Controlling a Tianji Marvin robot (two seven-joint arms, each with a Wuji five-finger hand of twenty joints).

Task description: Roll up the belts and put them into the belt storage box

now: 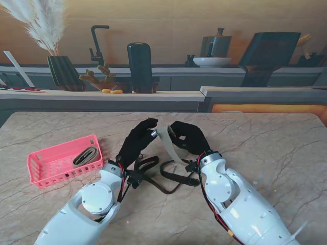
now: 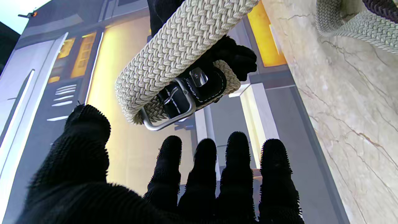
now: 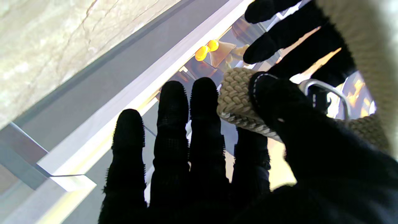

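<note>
A beige woven belt hangs between my two black-gloved hands above the table's middle. My right hand is shut on its buckle end, thumb pressing the weave against a finger. The belt's first turn is curled round the metal buckle. My left hand is just beside that roll, fingers spread and not touching it. The belt's tail trails onto the marble. A dark belt lies loose on the table beneath both wrists. The pink storage box sits to my left with a rolled belt inside.
The marble table stretches to my right. Beyond its far edge runs a counter with a vase of pampas grass, a dark cylinder, a bowl and small yellow items.
</note>
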